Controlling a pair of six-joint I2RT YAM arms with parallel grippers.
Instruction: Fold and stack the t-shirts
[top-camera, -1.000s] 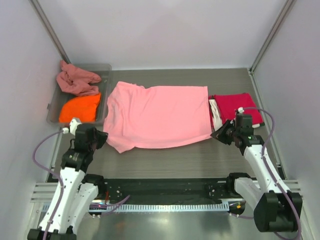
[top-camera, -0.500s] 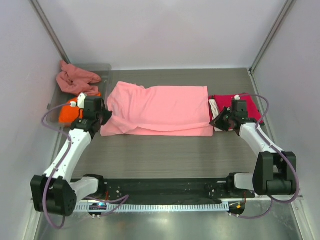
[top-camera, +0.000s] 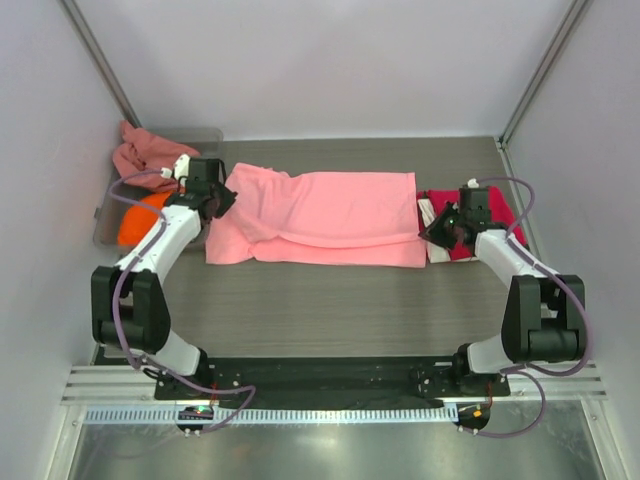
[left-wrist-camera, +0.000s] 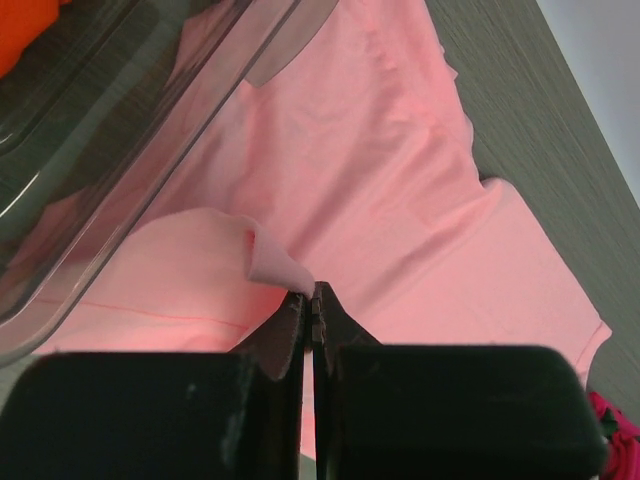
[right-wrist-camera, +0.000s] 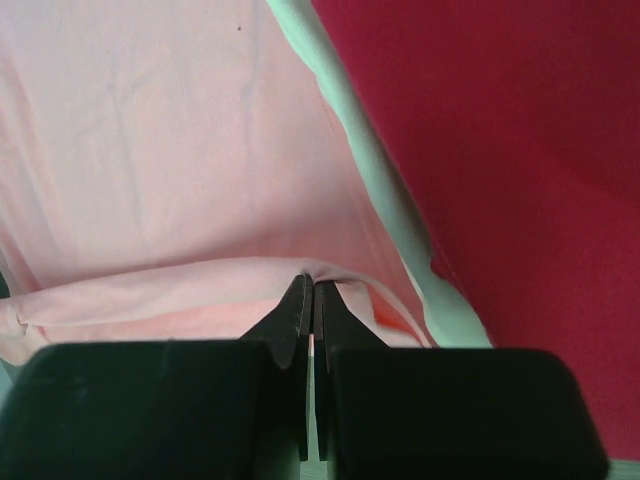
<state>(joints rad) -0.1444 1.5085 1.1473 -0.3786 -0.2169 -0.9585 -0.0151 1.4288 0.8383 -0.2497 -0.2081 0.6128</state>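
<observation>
The light pink t-shirt (top-camera: 330, 215) lies across the table's middle, its near part folded back over itself. My left gripper (top-camera: 222, 200) is shut on its left edge, with a pinched cloth tip (left-wrist-camera: 275, 262) showing at the jaws. My right gripper (top-camera: 432, 228) is shut on its right edge (right-wrist-camera: 200, 285). A folded crimson red t-shirt (top-camera: 480, 215) sits on white and dark ones (top-camera: 428, 215) at the right. In the right wrist view the red shirt (right-wrist-camera: 500, 150) lies beside the pink one. An orange t-shirt (top-camera: 140, 222) and a dusty rose one (top-camera: 145, 155) are in the tray.
The grey plastic tray (top-camera: 205, 135) stands at the back left, its clear wall (left-wrist-camera: 150, 130) close to my left gripper. Metal frame posts rise at both back corners. A black rail (top-camera: 330, 375) runs along the near edge.
Both grippers have carried the pink shirt's near edge toward the back, folding it over. The left arm moved up beside the tray; the right moved back next to the red shirt.
</observation>
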